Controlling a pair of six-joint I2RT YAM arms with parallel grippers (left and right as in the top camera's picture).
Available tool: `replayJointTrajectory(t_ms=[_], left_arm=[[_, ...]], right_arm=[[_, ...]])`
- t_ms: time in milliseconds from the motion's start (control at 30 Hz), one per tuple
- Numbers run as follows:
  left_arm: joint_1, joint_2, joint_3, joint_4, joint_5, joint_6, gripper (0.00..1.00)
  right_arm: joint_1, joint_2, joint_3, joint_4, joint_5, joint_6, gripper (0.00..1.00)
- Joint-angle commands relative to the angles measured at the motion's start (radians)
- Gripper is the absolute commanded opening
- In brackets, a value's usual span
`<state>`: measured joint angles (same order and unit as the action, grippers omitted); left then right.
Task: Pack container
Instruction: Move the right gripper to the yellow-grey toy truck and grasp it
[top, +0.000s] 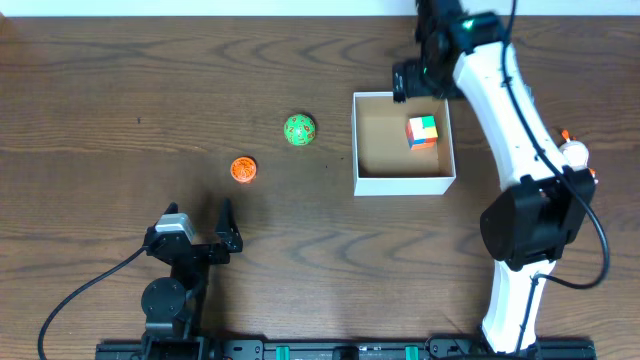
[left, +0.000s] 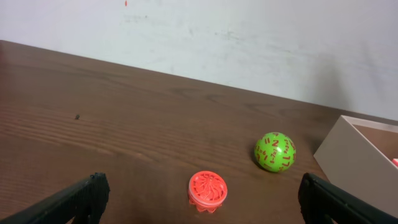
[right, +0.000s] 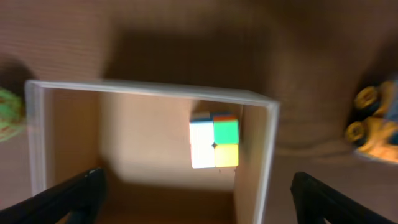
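Note:
The container (top: 361, 140) is a shallow white box with a tan inside, right of centre; a coloured puzzle cube (top: 422, 131) lies in it. The right wrist view shows the container's rim (right: 149, 89) and the cube (right: 214, 143) from above. My right gripper (top: 421, 82) is open and empty, above the box's far edge, its fingers (right: 198, 196) spread wide. An orange ridged disc (top: 243, 170) and a green numbered ball (top: 299, 130) lie on the table left of the box. My left gripper (top: 197, 232) is open and empty, with the disc (left: 208, 191) and ball (left: 275, 151) ahead of its fingers (left: 202, 199).
The table is dark brown wood. A small orange and white toy (top: 573, 150) lies at the right edge behind my right arm; a yellow wheeled toy (right: 376, 121) shows at the right of the right wrist view. A pale wall stands beyond the table in the left wrist view.

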<state>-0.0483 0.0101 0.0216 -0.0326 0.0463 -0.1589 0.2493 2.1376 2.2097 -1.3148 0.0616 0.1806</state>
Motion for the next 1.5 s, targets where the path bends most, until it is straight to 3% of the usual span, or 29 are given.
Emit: replayJointTrajectory(t_ms=[0, 100, 267, 667, 1000, 1467], left_arm=[[0.003, -0.006, -0.018, -0.037, -0.012, 0.009, 0.98], [0.003, -0.006, -0.018, -0.037, -0.012, 0.009, 0.98], [0.003, -0.006, -0.018, -0.037, -0.012, 0.009, 0.98], [0.003, -0.006, -0.018, -0.037, -0.012, 0.009, 0.98], [0.003, -0.006, -0.018, -0.037, -0.012, 0.009, 0.98], [0.003, -0.006, -0.018, -0.037, -0.012, 0.009, 0.98]], right_arm=[[-0.014, -0.004, 0.151, -0.061, -0.003, -0.158, 0.99], [-0.039, -0.004, 0.238, -0.133, 0.095, -0.243, 0.99], [-0.151, -0.003, 0.251, -0.167, 0.24, -0.242, 0.99], [-0.442, -0.003, 0.099, -0.02, -0.015, -0.31, 0.99], [-0.468, 0.022, -0.131, 0.143, -0.025, -0.4, 0.99], [-0.48, 0.193, -0.143, 0.152, -0.025, -0.36, 0.99]])
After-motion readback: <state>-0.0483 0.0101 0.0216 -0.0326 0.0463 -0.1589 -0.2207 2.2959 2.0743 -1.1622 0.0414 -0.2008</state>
